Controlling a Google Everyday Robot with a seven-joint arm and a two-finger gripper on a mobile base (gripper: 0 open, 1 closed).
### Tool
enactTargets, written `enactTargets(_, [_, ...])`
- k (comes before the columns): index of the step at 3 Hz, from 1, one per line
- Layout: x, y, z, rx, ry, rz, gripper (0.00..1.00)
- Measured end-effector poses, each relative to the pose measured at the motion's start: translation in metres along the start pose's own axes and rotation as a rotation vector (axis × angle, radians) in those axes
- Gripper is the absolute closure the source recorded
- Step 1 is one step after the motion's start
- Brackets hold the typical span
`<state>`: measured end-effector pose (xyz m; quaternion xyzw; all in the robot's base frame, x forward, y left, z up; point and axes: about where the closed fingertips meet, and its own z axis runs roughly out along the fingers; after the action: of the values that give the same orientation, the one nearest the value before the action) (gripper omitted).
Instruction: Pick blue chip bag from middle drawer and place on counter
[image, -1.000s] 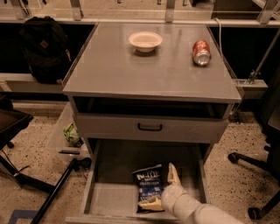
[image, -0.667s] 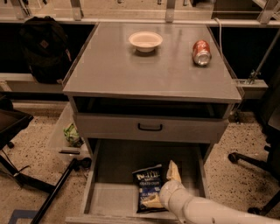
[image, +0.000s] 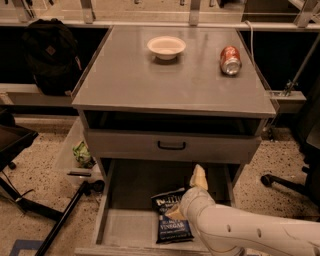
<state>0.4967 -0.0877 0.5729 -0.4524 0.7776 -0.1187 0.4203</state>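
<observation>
The desk (image: 150, 82) is the biggest thing here, and its grey top is where the bag has to end up. Under it, the middle drawer (image: 122, 227) is pulled out. My hand (image: 184, 192) is down inside that drawer, at its right side. My fingers are spread apart, not squeezed. One tip rests on the blue chip bag (image: 172, 225), and the other pokes up just behind the bag's top corner. The bag lies flat on the drawer floor, near the front.

I think I am at the grabbing step. Next I need to close my fingers on the bag's top edge, then lift it clear of the drawer.

Since a second ago, my hand has risen a little. The bag has not moved.
</observation>
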Motion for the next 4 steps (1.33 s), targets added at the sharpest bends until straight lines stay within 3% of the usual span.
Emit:
enactTargets(2, [-0.004, -0.008, 0.010, -0.151, 0.040, -0.054, 0.00])
enactTargets(4, [-0.003, -0.008, 0.015, -0.231, 0.063, -0.081, 0.00])
